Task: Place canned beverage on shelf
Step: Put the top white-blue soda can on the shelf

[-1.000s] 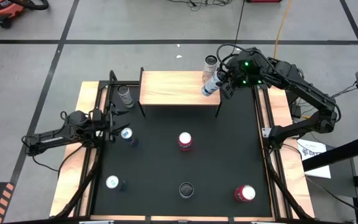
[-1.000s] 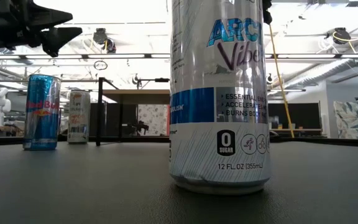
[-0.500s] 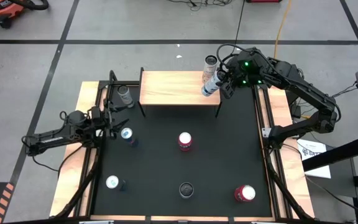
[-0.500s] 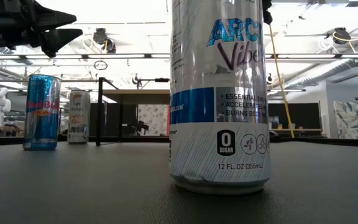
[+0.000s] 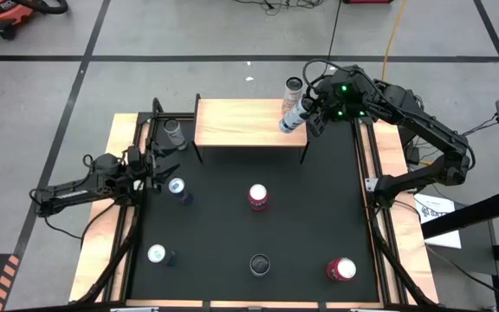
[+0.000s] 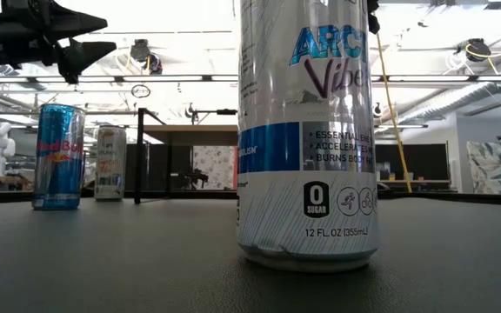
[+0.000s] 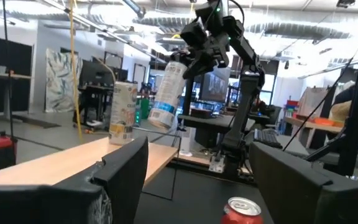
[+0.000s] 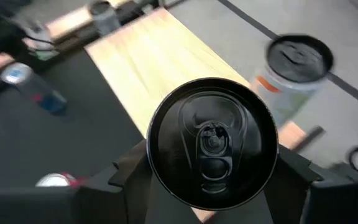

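Your right gripper (image 5: 312, 113) clamps a tilted can (image 5: 292, 118) over the shelf (image 5: 248, 122) edge at three o'clock, just beside a standing can (image 5: 294, 91); your left gripper (image 5: 158, 165) waits open.

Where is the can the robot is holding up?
In the high view, the held can is tilted in the right hand, over the shelf's right end, beside a can standing there.

- The tall silver-and-blue can (image 6: 307, 130) closest to the low camera read "ARC", partly cut off, over "Vibe", then "ESSENTIAL", "ACCELERATES" and "BURNS", "0 SUGAR" and "12 FL. OZ (355mL)".
- The slim blue-and-silver can (image 6: 58, 156) further back carried the "Red Bull" name.
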Tool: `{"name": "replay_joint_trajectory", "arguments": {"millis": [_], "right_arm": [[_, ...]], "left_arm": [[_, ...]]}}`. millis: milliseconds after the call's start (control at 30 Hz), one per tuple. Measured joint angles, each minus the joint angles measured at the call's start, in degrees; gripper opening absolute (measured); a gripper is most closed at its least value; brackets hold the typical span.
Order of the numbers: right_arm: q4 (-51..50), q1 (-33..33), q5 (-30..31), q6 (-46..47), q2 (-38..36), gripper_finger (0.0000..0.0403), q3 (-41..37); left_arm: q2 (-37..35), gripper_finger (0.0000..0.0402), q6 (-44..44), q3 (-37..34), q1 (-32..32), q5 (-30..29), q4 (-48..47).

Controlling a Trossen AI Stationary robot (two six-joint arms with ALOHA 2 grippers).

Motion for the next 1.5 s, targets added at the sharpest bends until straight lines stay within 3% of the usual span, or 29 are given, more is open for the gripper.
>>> {"name": "replay_joint_trajectory", "arguments": {"millis": [167,500,633,1133,1500], "right_arm": [[1.2,0.1,-2.8,-0.3,0.2,0.0210,0.0],[1.3,0.5,-3.0,-1.5,2.7,0.0210,0.0],[3.7,0.6,-7.9,-1.5,3.3,0.0210,0.0],[8.9,3.1,-10.3,-2.4,3.9,0.0210,0.0],[10.5,3.8,-10.3,-4.5,8.7,0.0210,0.1]], "left_arm": [[6.5,0.0283,0.8,5.6,0.0,-0.6,0.2],[28.3,0.0283,4.7,19.6,1.0,-1.2,-1.8],[36.1,0.0283,4.9,24.6,3.5,-1.1,-1.8],[64.6,0.0283,4.9,43.8,14.2,18.3,-1.3],[79.6,0.0283,5.0,56.8,15.1,27.8,-1.0]]}}
